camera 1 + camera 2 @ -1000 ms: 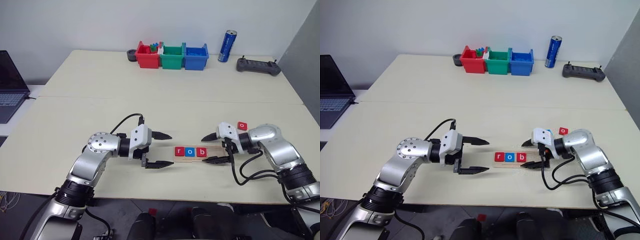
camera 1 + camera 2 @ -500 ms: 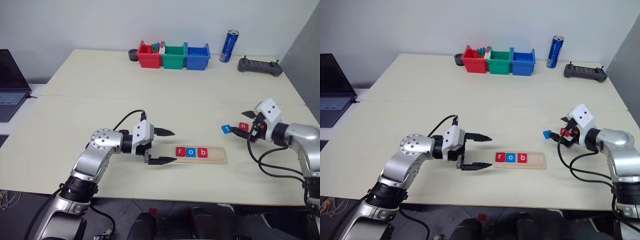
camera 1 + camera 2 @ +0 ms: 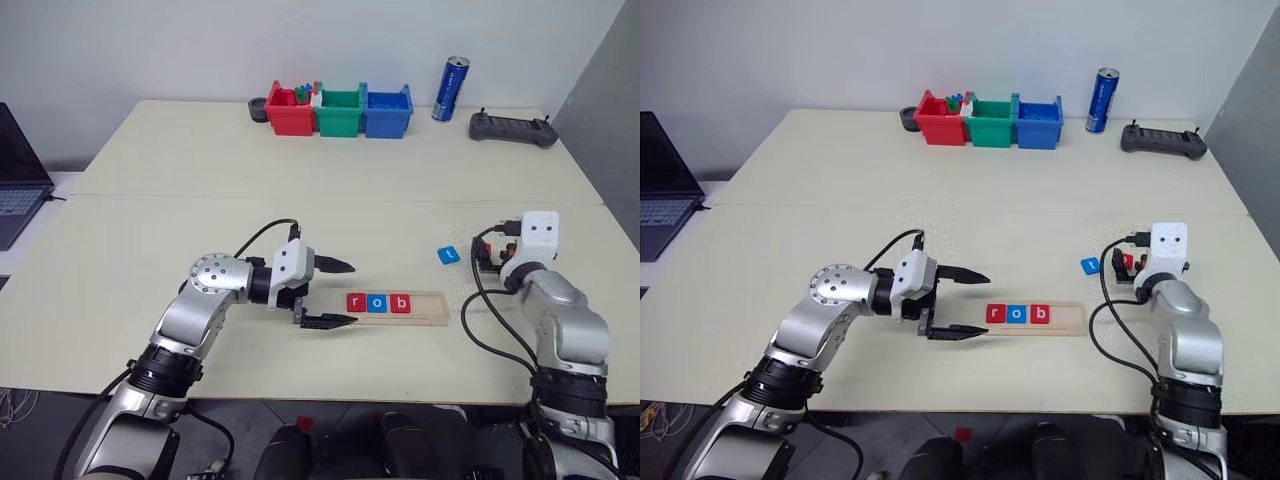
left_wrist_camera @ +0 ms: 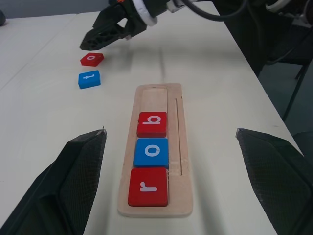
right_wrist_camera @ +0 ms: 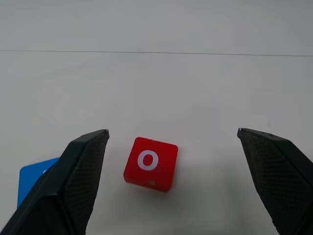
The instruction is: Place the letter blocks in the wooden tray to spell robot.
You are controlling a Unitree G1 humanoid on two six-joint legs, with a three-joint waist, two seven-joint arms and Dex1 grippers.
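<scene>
The letter blocks are split: red "r" (image 4: 148, 186), blue "o" (image 4: 151, 152) and red "b" (image 4: 151, 124) lie in a row in the wooden tray (image 3: 432, 309), filling the end of it nearest the left claw (image 3: 334, 293). The other two lie on the bench (image 3: 300, 170) off the tray's empty end: the blue "t" (image 3: 447, 254) nearer the tray, the red "o" (image 5: 150, 163) just past it.

A second ago the right claw (image 5: 171, 186) hovered at the tray's empty end, pointing across toward the left claw. It has since swung away from the tray and turned to face the red "o", which now sits between its wide-spread fingers, untouched. It holds nothing. In the head views the red tile is mostly hidden behind the wrist, so how near the fingertips come is hard to judge there.

The left claw has hardly stirred; it waits beside the tray's "r" end, jaws wide and empty.

I judge the fourth letter to be next: the claw is lined up on the "o", with tray space past the "b" free for it and the "t".
</scene>
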